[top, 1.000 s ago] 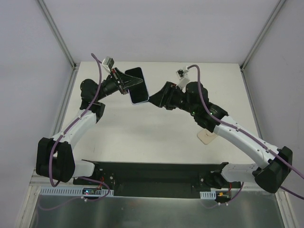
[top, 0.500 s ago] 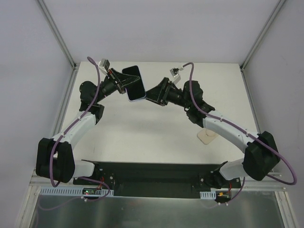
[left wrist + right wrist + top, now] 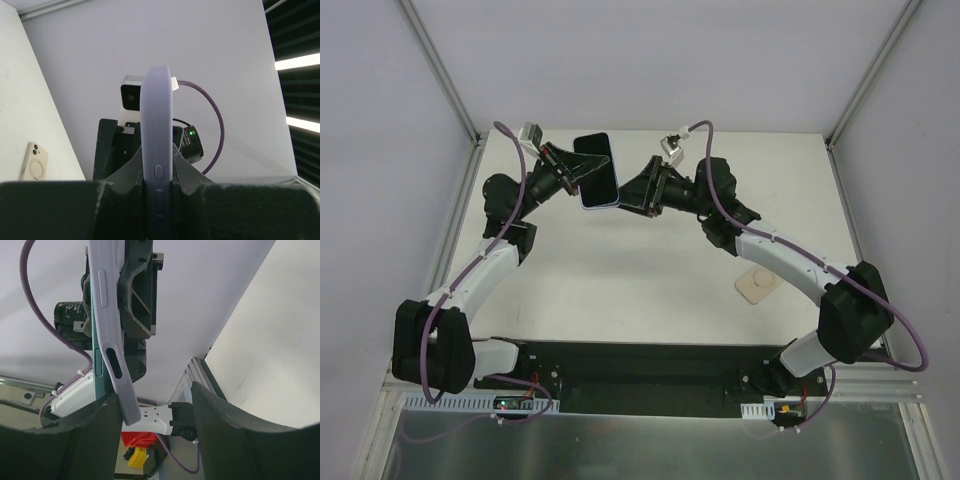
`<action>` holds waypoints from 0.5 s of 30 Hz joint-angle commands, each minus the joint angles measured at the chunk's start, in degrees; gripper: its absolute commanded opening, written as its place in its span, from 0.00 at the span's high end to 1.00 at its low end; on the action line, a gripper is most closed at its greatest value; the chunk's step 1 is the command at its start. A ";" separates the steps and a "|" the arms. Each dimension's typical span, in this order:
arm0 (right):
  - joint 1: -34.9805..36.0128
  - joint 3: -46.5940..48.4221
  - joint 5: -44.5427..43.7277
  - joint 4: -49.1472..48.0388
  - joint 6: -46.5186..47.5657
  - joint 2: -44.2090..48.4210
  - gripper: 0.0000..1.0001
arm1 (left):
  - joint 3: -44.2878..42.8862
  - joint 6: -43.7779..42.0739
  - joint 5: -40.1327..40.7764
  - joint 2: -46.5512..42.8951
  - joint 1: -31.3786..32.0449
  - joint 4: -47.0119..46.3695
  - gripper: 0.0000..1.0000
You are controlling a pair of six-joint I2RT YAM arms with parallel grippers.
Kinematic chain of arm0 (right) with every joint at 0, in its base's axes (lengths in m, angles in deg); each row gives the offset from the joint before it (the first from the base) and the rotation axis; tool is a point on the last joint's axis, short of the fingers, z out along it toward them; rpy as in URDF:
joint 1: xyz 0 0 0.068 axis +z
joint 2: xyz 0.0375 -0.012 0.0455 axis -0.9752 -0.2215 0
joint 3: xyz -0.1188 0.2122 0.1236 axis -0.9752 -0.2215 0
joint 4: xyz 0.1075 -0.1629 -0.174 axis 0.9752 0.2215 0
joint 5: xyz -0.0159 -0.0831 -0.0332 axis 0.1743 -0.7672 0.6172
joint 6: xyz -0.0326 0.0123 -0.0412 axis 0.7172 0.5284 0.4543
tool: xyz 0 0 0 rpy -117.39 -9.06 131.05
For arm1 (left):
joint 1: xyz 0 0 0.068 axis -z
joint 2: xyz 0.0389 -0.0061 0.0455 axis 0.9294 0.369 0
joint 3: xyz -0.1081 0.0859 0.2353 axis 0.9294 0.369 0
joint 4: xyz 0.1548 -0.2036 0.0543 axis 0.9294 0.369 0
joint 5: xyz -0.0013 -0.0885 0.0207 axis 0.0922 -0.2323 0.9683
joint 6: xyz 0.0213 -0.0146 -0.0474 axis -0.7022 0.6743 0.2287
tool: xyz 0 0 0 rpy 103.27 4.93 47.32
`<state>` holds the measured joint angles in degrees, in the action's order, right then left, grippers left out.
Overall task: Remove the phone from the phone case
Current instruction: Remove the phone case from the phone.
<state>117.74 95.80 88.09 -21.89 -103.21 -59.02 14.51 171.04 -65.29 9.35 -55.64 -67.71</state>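
Note:
The phone (image 3: 598, 165), dark screen up, sits in a lavender phone case (image 3: 596, 206) and is held in the air over the back of the table. My left gripper (image 3: 575, 172) is shut on it from the left; the left wrist view shows the case's edge (image 3: 156, 125) pinched between the left gripper's (image 3: 157, 161) jaws. My right gripper (image 3: 632, 192) is at the phone's right edge, jaws apart. In the right wrist view the case's corner (image 3: 114, 347) bends away from the phone's teal side (image 3: 96, 365) and rests against the left finger (image 3: 102, 420) of the open right gripper (image 3: 154, 392).
A cream phone-shaped piece with a ring (image 3: 758, 286) lies flat on the table near the right arm, also visible as a cream piece (image 3: 34, 161) in the left wrist view. Metal rails (image 3: 460, 195) border the table's sides.
Both grippers and the phone have shifted left and toward the back of the table. The right gripper has closed in on the phone's right edge.

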 commanded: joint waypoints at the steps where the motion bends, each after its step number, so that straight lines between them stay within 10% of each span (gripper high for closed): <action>1: 0.16 2.74 -3.04 -8.12 -5.57 -2.27 0.43 | 0.97 -3.54 -7.31 -4.69 5.75 0.84 1.00; 10: -1.60 -3.24 -4.18 -28.94 -22.36 -3.59 0.49 | 0.79 -21.45 1.30 -14.54 5.84 21.15 1.00; 15: -1.16 -2.54 -4.18 -37.04 -27.91 -5.79 0.74 | 2.55 -22.62 1.66 -15.25 5.92 23.89 1.00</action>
<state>117.71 90.81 93.41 -44.45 -121.43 -63.83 15.69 155.04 -54.03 -3.94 -53.65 -47.21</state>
